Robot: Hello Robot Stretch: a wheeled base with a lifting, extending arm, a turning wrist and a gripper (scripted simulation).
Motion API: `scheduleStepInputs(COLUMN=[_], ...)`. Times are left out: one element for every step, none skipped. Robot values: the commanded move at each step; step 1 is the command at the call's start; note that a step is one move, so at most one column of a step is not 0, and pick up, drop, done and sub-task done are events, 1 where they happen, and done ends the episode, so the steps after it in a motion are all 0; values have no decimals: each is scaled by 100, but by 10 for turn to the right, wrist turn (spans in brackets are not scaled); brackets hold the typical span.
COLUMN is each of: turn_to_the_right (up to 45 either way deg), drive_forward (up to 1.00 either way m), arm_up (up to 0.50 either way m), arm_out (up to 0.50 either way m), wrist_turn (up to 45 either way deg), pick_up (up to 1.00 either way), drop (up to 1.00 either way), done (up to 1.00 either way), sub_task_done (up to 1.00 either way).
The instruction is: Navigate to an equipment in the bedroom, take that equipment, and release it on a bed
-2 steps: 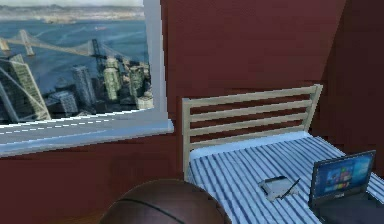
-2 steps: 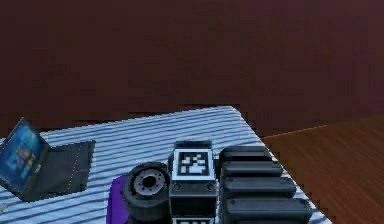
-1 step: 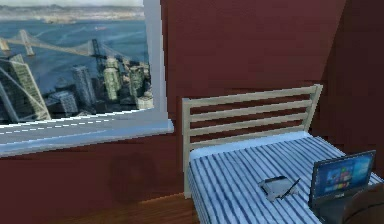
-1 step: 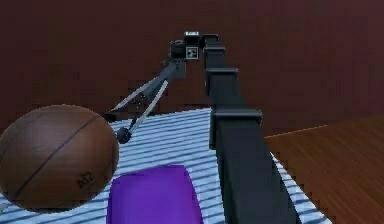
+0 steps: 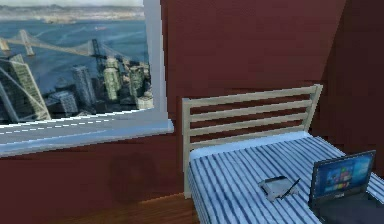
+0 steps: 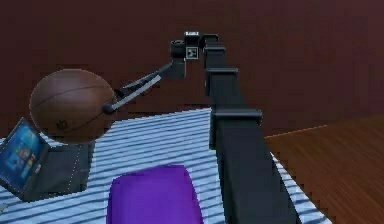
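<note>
1. Brown ball (image 6: 72, 103), big at the arm side view's left, above the striped bed (image 6: 160, 140), its lower edge against an open laptop (image 6: 24, 155).
2. The gripper (image 6: 115, 98) points at it from the arm (image 6: 240, 130). The thin fingers (image 6: 145, 82) end at the ball's right edge; I cannot tell whether they hold it.
3. Purple cushion (image 6: 155, 195), bottom centre.
4. Forward view: pale headboard (image 5: 250, 110) at centre, laptop lower right, small grey thing (image 5: 278, 186) beside it.

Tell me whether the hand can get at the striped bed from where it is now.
Probably yes. The hand reaches out over the striped bed, a brown ball at its fingertips. The open laptop lies close below the ball, so that spot looks crowded.
</note>
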Motion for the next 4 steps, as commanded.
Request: scheduleStepInputs(turn_to_the_right=[0, 0, 0, 0], drive_forward=[0, 0, 0, 0], arm_up=[-22, -32, 0, 10], arm_out=[0, 0, 0, 0], wrist_turn=[0, 0, 0, 0], pick_up=[0, 0, 0, 0], drop=[0, 0, 100, 0], done=[0, 0, 0, 0], sub_task_done=[0, 0, 0, 0])
